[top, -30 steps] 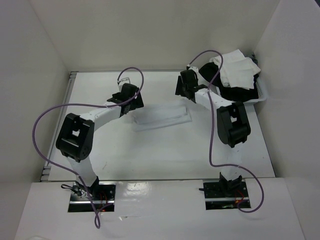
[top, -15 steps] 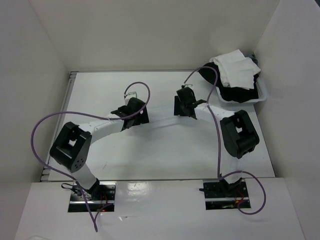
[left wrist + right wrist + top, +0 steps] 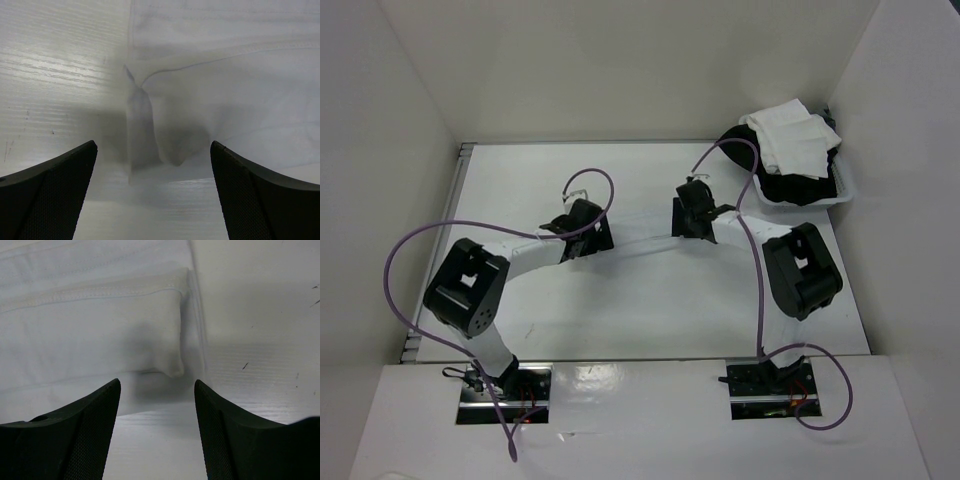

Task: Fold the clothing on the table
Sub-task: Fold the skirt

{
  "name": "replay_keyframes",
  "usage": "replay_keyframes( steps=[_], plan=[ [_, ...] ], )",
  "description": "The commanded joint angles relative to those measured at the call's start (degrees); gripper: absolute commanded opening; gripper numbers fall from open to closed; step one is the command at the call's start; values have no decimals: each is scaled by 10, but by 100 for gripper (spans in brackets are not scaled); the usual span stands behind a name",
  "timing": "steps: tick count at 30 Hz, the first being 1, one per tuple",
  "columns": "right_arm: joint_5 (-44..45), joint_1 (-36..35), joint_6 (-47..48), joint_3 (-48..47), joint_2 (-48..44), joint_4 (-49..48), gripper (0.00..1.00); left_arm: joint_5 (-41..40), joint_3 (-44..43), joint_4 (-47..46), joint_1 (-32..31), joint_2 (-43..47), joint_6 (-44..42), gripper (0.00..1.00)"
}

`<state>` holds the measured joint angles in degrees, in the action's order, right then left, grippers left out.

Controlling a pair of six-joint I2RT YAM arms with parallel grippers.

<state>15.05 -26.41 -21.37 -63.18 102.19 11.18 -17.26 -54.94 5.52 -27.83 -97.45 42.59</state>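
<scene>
Layers are risking slipping apart, because left hand (image 3: pixel 152 144) at 9 o'clock and right hand (image 3: pixel 156 381) at 3 o'clock are hanging spread, empty, over thin clothing (image 3: pixel 225 75).

The left gripper (image 3: pixel 152 146) hangs over the white tabletop (image 3: pixel 55 75), its dark, textured jaws spread wide at the lower corners. Beyond them lies the clothing (image 3: pixel 240 75) — thin, pale fabric covering the upper right. Its near left corner puckers into a small shadowed fold midway between the jaws; a stitched hem runs across above.
</scene>
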Motion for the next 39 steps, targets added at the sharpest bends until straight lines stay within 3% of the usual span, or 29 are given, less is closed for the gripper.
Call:
replay_keyframes(
  steps=[1, 9, 18, 23, 33, 39],
  plan=[
    [19, 2, -3, 9, -43, -26, 66, 0, -3, -27, 0, 38, 14, 100],
    [29, -26, 24, 15, -36, -44, 68, -66, 35, 9, -6, 172, 25, 100],
    [321, -273, 98, -56, 82, 4, 79, -122, 95, 40, -20, 273, 53, 100],
    [420, -287, 106, -115, 159, 41, 82, -128, 115, 50, -20, 313, 53, 100],
    [435, -292, 119, -105, 92, 25, 82, -160, 144, 72, 0, 427, 53, 100],
    [412, -306, 119, -111, 54, 36, 82, -166, 149, 86, 0, 446, 53, 100]
  ],
)
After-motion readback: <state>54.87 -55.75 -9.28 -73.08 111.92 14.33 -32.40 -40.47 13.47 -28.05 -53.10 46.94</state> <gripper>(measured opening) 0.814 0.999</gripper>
